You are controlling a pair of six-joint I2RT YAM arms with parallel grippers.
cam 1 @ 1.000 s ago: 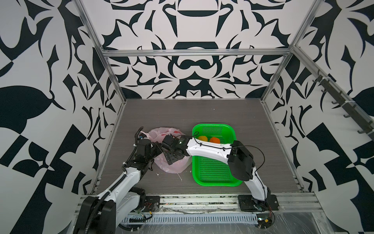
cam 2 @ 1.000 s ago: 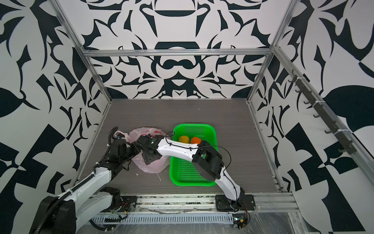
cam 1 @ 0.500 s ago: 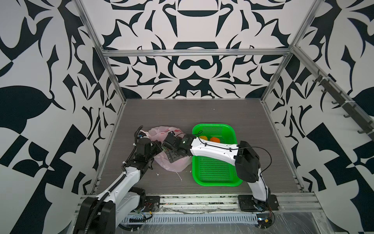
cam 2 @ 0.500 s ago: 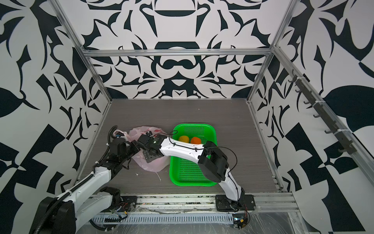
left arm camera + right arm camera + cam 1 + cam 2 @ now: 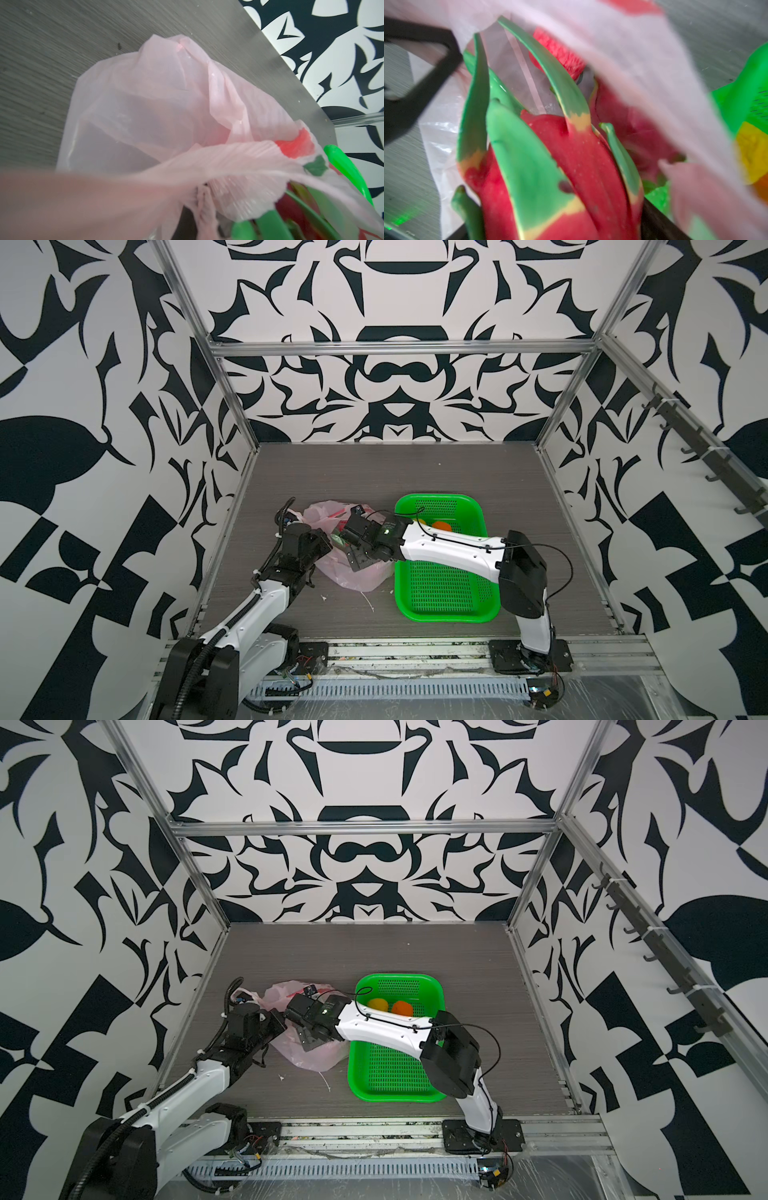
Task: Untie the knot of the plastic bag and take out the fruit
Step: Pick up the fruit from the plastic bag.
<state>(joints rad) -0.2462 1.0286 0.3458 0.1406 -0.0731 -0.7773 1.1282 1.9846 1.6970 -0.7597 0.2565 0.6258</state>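
The pink plastic bag (image 5: 357, 574) lies on the table just beside the green basket (image 5: 446, 616), on the robot's left side of it. The right gripper (image 5: 348, 540) comes across the basket and pokes into the bag's open mouth. Its fingers (image 5: 421, 68) are spread wide. A red dragon fruit (image 5: 571, 166) with green tips sits between them, still inside the bag. One black finger of the left gripper stands apart from the fruit, with thin plastic in the gap. The left gripper (image 5: 328, 542) is on the side of the bag away from the basket, pinched tight on a bunched bit of the bag. A yellow fruit (image 5: 377, 1004) and an orange fruit (image 5: 402, 1008) sit at the basket's far end.
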